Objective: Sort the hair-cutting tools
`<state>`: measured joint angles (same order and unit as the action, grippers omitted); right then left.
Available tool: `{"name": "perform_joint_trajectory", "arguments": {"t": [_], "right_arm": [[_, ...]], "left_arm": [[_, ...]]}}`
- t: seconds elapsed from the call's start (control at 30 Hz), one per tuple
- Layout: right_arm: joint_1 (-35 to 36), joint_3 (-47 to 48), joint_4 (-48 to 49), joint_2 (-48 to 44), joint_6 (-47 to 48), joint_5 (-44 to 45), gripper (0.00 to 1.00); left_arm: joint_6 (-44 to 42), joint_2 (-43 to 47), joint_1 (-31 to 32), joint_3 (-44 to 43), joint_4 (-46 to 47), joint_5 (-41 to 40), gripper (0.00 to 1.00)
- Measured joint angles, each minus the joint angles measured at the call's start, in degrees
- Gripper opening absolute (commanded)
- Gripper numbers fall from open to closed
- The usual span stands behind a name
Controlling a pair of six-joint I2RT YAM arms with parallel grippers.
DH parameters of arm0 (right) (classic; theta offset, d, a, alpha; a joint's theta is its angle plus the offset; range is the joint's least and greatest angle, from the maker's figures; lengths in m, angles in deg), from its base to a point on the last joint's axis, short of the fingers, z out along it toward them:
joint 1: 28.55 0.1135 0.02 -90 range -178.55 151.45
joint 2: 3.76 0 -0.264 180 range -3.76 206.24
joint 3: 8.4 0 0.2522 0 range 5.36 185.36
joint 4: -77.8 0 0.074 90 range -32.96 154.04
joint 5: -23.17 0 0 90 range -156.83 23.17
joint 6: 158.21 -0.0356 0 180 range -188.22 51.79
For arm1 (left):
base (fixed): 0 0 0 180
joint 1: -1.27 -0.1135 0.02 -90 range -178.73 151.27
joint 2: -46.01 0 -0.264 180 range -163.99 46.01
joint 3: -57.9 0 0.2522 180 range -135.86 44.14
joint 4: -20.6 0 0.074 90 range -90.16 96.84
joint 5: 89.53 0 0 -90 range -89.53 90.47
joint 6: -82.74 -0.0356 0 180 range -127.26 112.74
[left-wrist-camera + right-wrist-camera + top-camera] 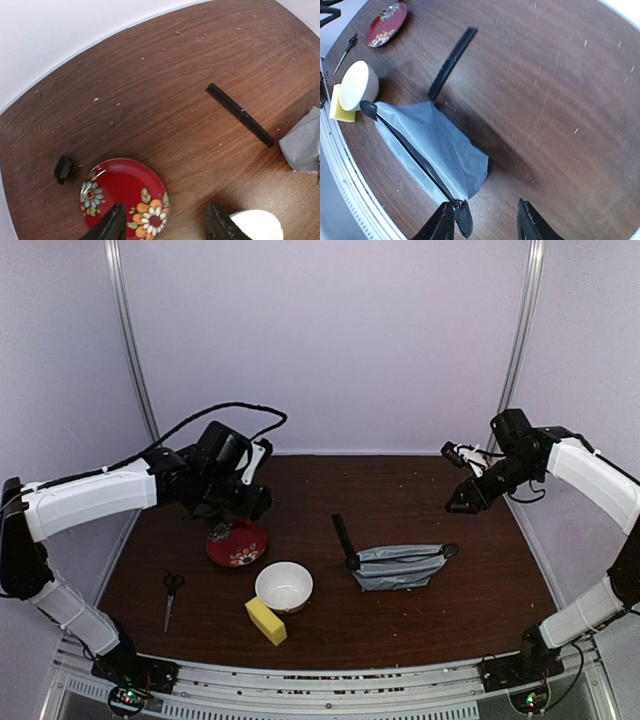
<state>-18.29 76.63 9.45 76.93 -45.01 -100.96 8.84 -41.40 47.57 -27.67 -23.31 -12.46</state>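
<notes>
On the dark wooden surface (430, 490), a slim black comb (345, 540) (240, 115) (451, 64) is laid flat, with its near end right at the corner of a grey pouch (400, 565) (430, 145). One pair of black-handled scissors (171, 595) (346, 46) is seen near the left edge, well apart from the comb. A white bowl (284, 585) (357, 85) is set between them, with a yellow sponge (266, 621) touching its near side and a red patterned plate (237, 542) (125, 167) just behind it.

The left hand (232, 498) (167, 225) is held above the plate, its fingers parted and nothing grasped. The right hand (462, 502) (485, 222) is raised over the far right of the surface, likewise released and empty.

A small black object (63, 169) is shown just left of the plate; what it is cannot be told.
</notes>
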Motion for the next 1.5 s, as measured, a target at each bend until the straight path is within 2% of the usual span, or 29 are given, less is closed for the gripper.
{"name": "perform_joint_trajectory", "arguments": {"t": [0.13,0.3,0.43,0.6,0.77,0.87,0.93,1.1,1.2,1.37,1.5], "right_arm": [[4.4,2.6,0.6,-2.8,0.7,3.1,0.45],[9.6,1.8,3.1,-4.7,1.8,3.8,0.45],[11.5,-2.3,5.6,-4.9,2.5,3.7,0.45],[11.5,-9.5,8.2,-7.6,2.6,3.7,0.45],[11.5,-10.5,9.7,-9.1,2.7,3.2,0.45],[11.5,-10.5,10.3,-9.2,3.3,3.0,0.45],[11.5,-10.6,10.6,-9.2,3.6,3.0,0.45],[11.5,-10.8,10.8,-9.3,4.0,3.0,0.45],[11.5,-10.8,10.8,-9.3,4.1,2.8,0.45],[11.5,-10.8,10.8,-9.3,4.8,2.6,0.46],[11.5,-10.8,10.7,-9.1,5.1,2.4,0.46]], "left_arm": [[0.2,5.0,-6.4,3.8,-1.6,-0.1,0.54],[-0.1,5.8,-15.5,4.3,-4.0,1.0,0.52],[-0.9,3.1,-20.1,-0.2,-6.4,1.9,0.51],[-1.2,-1.9,-26.1,-5.9,-6.0,8.3,0.49],[-0.4,-6.3,-31.4,-8.5,-5.1,10.6,0.48],[2.8,-6.9,-33.9,-6.6,-3.1,11.7,0.49],[6.3,-6.7,-35.7,-3.3,-1.0,12.1,0.46],[9.8,-6.5,-38.0,0.8,-1.9,13.2,0.42],[9.7,-3.9,-37.9,1.9,-3.5,12.9,0.43],[9.6,8.5,-37.8,8.1,-9.0,12.5,0.42],[9.8,15.2,-37.8,14.1,-13.7,11.9,0.4]]}}
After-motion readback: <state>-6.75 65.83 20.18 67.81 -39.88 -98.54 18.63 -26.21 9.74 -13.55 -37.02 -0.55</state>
